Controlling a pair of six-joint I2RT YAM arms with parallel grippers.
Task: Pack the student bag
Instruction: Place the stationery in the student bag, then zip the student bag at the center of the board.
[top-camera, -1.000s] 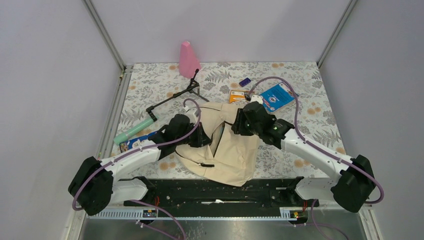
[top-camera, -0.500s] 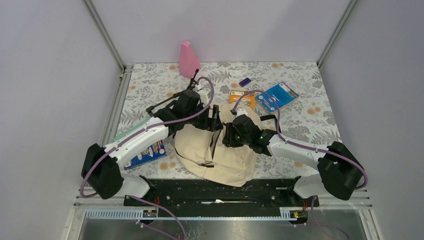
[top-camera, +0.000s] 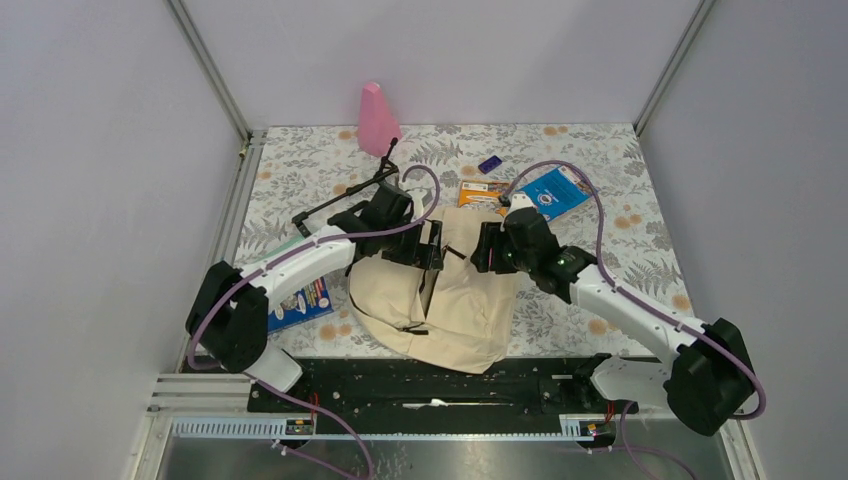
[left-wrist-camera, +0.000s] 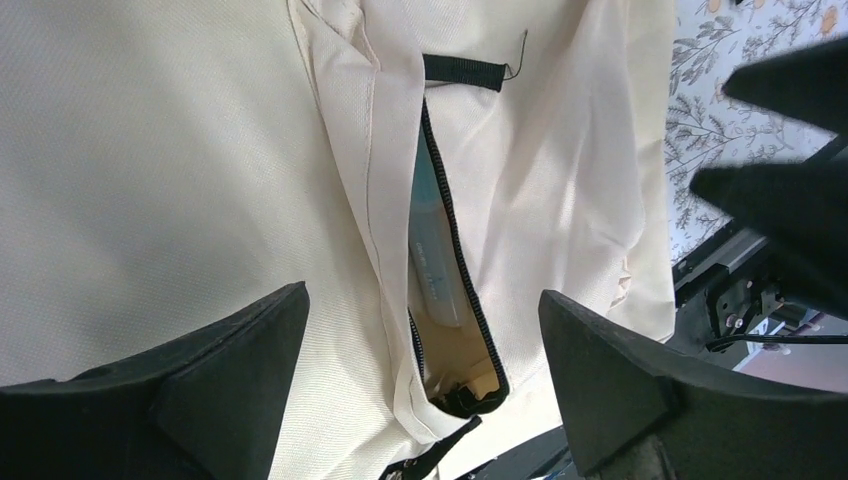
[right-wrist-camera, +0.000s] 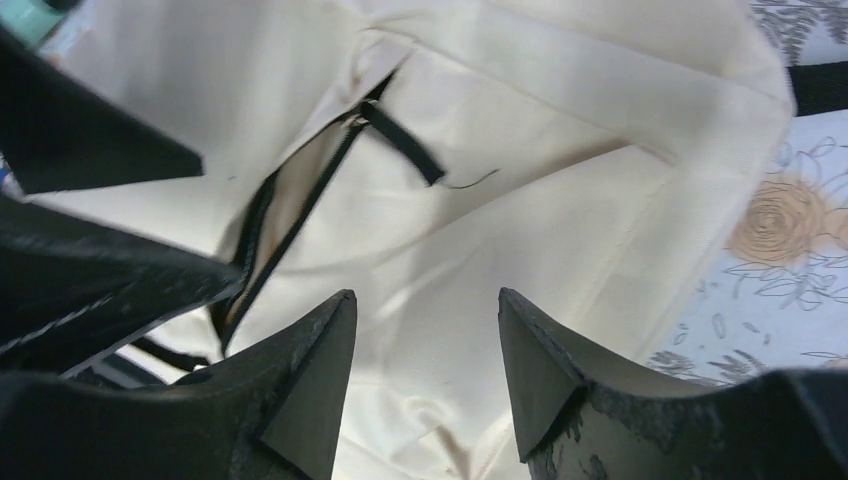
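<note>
Cream fabric fills the middle of the top view: one bag (top-camera: 460, 310) lies flat on the floral table (top-camera: 625, 250), under both claws. The left claw (top-camera: 432, 245) and right claw (top-camera: 484, 248) hang side by side over its far half, tips facing each other. Beyond the right claw lie one orange booklet (top-camera: 477, 192), one blue booklet (top-camera: 556, 190) and one small purple item (top-camera: 490, 163). Beyond the left claw are one pink cone (top-camera: 377, 118) and one black stand (top-camera: 345, 195). One book (top-camera: 300, 305) lies under the left arm, nearer than its claw.

Left wrist: the left claw (left-wrist-camera: 422, 300) has its jaws spread wide and holds nothing. Straight below them the bag (left-wrist-camera: 180, 150) shows one zip mouth (left-wrist-camera: 452, 270), gaping a little, with one pale blue flat thing (left-wrist-camera: 432, 250) inside. The right claw's two dark tips (left-wrist-camera: 790, 180) sit just to the right.

Right wrist: the right claw (right-wrist-camera: 425, 295) also has parted fingers with nothing between them. The zip mouth (right-wrist-camera: 300, 210) lies up-left of them, beside one black tab (right-wrist-camera: 400, 140).

Packing looks part done, with both claws free between items. Next, both claws likely work the bag mouth open, since the slit is narrow.
</note>
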